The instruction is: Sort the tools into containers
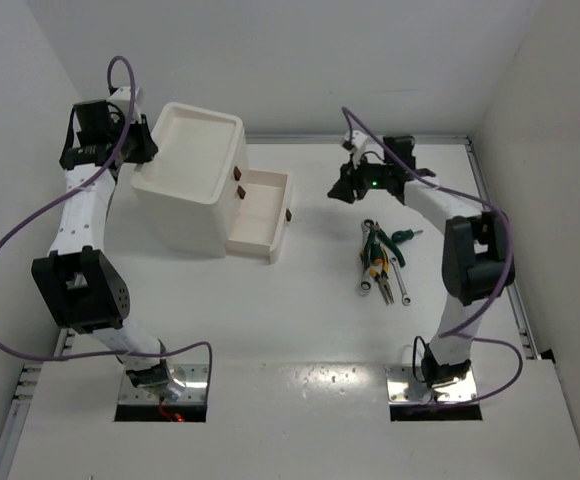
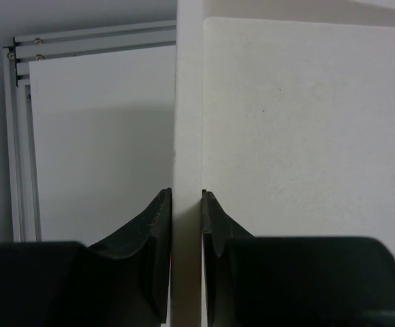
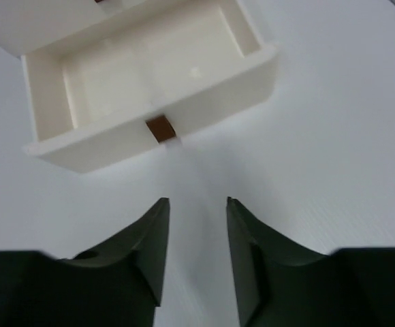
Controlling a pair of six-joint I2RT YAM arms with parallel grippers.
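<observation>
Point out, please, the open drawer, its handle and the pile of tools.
open drawer [image 3: 211, 99], right wrist view, on its front wall.
drawer handle [image 3: 160, 128], right wrist view, on its face.
pile of tools [image 1: 375, 262], top view, middle of the pile.

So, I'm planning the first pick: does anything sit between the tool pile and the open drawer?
Nothing visible does. Bare table separates the tools from the pulled-out drawer, whose inside shows empty. The right gripper, open, hovers facing the drawer's handle.

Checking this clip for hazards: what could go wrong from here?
The left claw is shut on the cabinet rim; any pull could shift it. The pliers and wrenches lie piled together, so one grasp may drag others. The pulled-out drawer juts near the open right claw, which could bump it.
</observation>
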